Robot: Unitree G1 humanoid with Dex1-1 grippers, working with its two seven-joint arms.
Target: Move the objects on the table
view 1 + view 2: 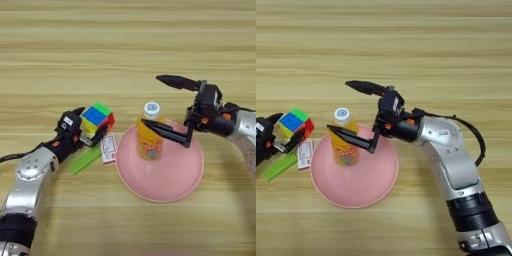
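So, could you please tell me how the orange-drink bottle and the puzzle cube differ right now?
The orange-drink bottle stands upright on the pink plate; the puzzle cube is off the plate, to its left.

The right gripper is open, with the bottle between its spread jaws; the left gripper is closed on the cube.

The bottle is tall, orange and white-capped; the cube is boxy and multicoloured.

Each has a gripper at it.

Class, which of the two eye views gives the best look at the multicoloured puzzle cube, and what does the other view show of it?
The left eye view: the multicoloured puzzle cube sits well inside the picture, with the left gripper around it and its arm visible. The right eye view shows the same cube near the left edge, its gripper partly cut off.
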